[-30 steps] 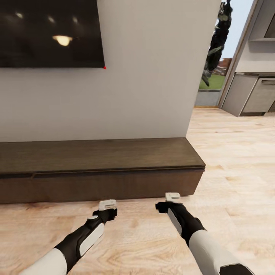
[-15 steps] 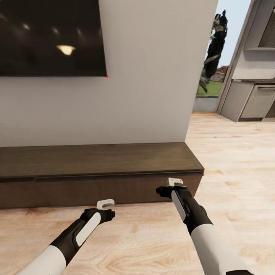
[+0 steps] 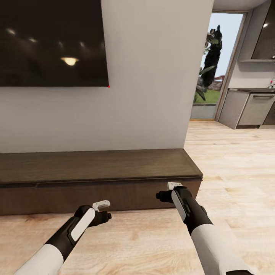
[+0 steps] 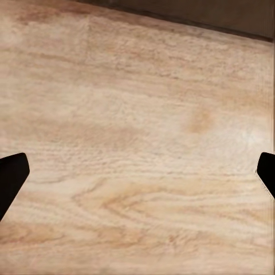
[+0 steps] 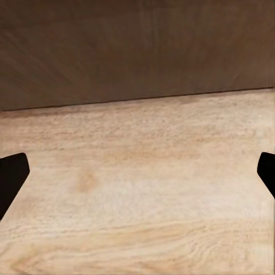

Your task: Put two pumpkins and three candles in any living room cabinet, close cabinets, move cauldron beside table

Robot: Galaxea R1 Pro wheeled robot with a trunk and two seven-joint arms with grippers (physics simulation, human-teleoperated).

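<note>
Dark-brown wood runs across the head view: the cabinet (image 3: 95,168) sits against the white wall (image 3: 152,76), under the black screen (image 3: 49,42), with its drawer fronts apparently shut. The robot faces it from the pale plank floor (image 3: 236,172). The left gripper (image 3: 102,208) hangs at about 7 o'clock in that view, over bare floor, fingers spread wide and holding nothing. The right gripper (image 3: 172,188), at about 5 o'clock, sits just before the cabinet's right-end front, also spread and empty. The step looks like a move off from the closed cabinet. No handle is visible, and the next move likely calls for backing and turning away from the cabinet.
</note>
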